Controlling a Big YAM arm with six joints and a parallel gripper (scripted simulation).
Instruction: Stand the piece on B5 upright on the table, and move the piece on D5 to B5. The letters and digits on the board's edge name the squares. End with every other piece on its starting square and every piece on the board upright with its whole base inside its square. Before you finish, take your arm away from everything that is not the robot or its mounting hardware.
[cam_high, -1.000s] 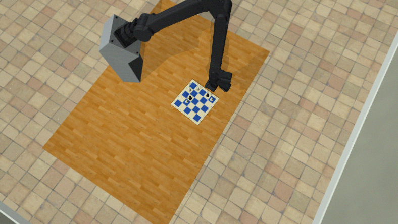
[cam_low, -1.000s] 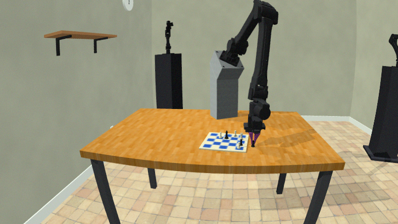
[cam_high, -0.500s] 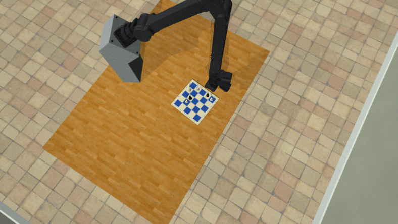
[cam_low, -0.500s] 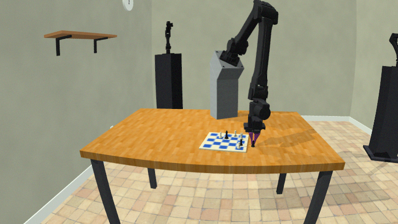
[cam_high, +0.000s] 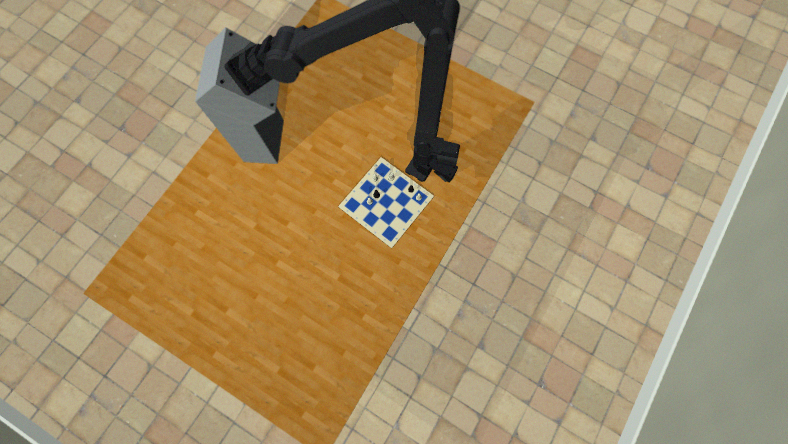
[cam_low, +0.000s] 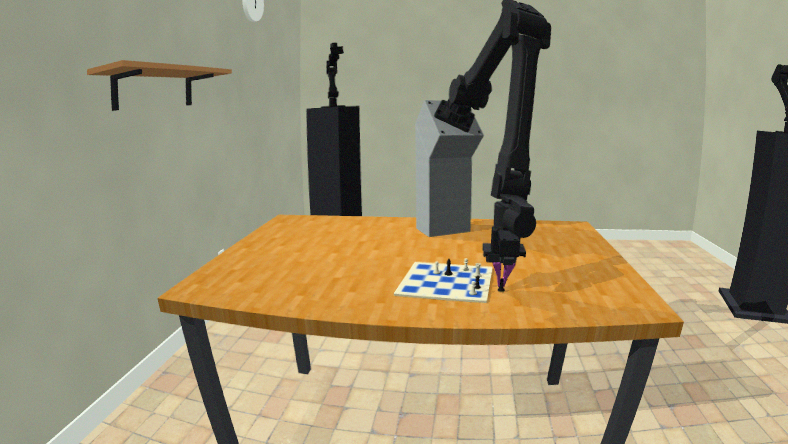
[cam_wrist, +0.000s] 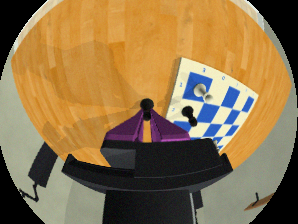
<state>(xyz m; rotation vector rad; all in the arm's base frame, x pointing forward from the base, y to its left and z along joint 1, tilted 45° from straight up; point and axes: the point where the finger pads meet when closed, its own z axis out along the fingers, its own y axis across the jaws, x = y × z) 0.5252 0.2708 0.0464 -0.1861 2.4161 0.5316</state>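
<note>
Jaws (cam_high: 432, 168) (cam_low: 501, 282) clamped on black piece (cam_low: 501, 286) (cam_wrist: 146, 104), upright, at or near tabletop beside board (cam_high: 392, 244) (cam_low: 424, 295) (cam_wrist: 217, 91); presumably B5 piece, B5 looks bare. Base contact unclear. Left: release, back off, carry white piece (cam_high: 376, 177) (cam_low: 465, 264), apparently D5's, across board from jaws, to B5, withdraw.

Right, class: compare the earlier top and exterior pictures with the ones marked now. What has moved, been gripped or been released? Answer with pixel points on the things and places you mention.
Nothing has visibly changed. The gripper (cam_high: 435, 163) (cam_low: 501, 282) (cam_wrist: 147, 112) stayed beside the board (cam_high: 391, 243) (cam_low: 441, 284) (cam_wrist: 186, 64), shut on the upright black piece (cam_low: 501, 287) (cam_wrist: 146, 104); the pieces on the board stayed put too.
</note>
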